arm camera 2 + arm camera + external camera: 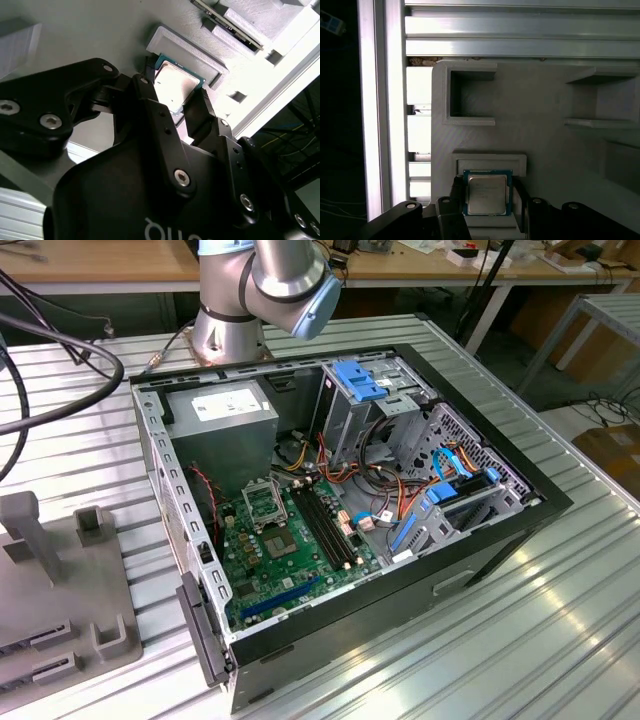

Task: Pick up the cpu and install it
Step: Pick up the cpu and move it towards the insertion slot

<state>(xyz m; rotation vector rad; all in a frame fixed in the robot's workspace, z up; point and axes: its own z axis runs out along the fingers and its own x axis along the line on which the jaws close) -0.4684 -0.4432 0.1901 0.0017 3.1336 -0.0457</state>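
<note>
Square cpu (pixel 487 194), shiny silver top, green rim, lies at the hand (pixel 172 92); cannot tell whether gripped.

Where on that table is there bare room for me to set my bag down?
The widest free patch is the ribbed metal table on the exterior view's right of the open computer case. Crowded: inside the case, the grey holder tray with its posts and the chip, and the corner with cables beside the robot base.
</note>
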